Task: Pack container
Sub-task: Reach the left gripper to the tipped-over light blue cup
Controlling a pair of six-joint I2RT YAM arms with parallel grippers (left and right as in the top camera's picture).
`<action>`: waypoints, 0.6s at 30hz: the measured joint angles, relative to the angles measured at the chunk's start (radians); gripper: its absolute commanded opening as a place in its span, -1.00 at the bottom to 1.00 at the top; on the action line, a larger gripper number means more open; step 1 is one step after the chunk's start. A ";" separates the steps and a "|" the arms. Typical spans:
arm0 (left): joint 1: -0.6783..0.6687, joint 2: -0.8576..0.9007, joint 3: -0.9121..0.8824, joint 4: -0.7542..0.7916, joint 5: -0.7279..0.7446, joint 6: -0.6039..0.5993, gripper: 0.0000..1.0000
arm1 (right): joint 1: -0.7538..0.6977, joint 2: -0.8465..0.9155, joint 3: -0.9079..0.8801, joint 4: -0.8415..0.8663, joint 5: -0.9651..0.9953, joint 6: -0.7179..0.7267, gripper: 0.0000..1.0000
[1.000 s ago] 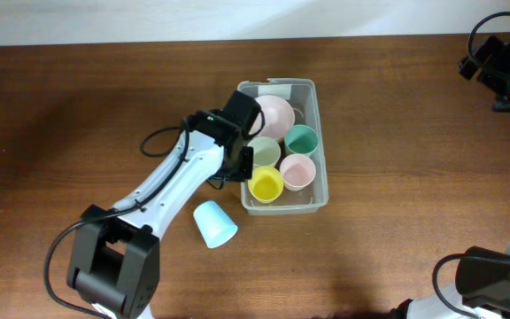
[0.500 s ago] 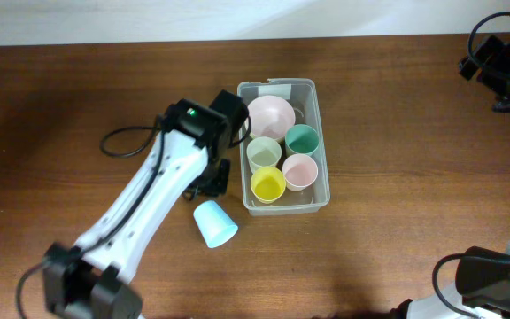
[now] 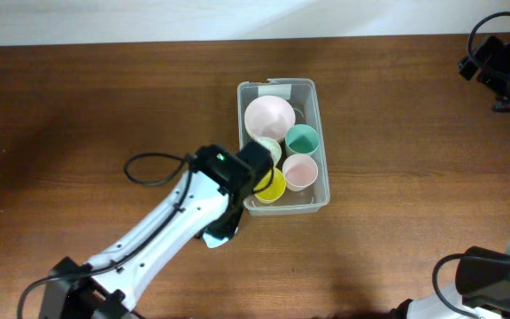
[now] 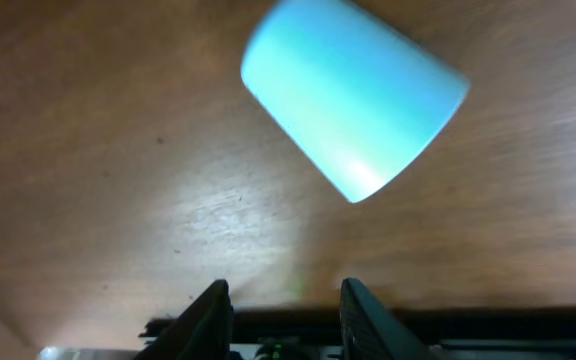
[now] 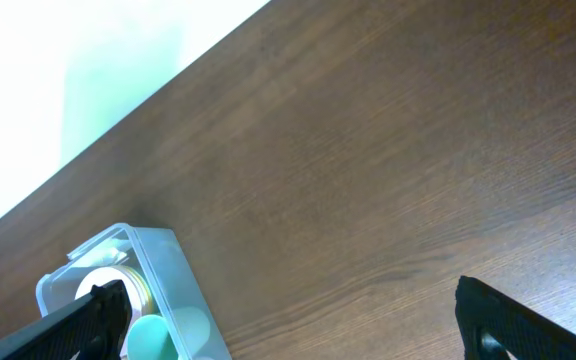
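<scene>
Left wrist: blue cup [image 4: 353, 95] lying on table [image 4: 88, 150]; left jaws parted, empty; right jaws likewise. Risk: cup likely rolls if nudged.

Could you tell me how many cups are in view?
5: teal cup, pink cup, yellow cup and pale green cup in the container, two partly covered; blue cup on the table.

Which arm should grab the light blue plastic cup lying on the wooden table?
Left. The open left gripper hovers right over the light blue plastic cup, lying sideways beside the clear plastic container. The right gripper sits far away at the corner of the wooden table.
</scene>
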 measured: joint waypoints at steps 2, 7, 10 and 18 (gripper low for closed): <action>-0.007 0.000 -0.040 0.020 -0.008 0.000 -0.25 | 0.000 0.000 0.000 0.000 0.000 -0.001 0.98; -0.042 0.000 -0.116 0.089 -0.066 0.000 -0.23 | 0.000 0.000 0.000 0.000 0.000 0.000 0.98; -0.088 0.001 -0.125 0.095 -0.084 0.000 -0.17 | 0.000 0.000 0.000 0.000 0.000 0.000 0.98; -0.191 0.001 -0.176 0.205 -0.121 0.008 -0.08 | 0.000 0.000 0.000 0.000 0.000 0.000 0.98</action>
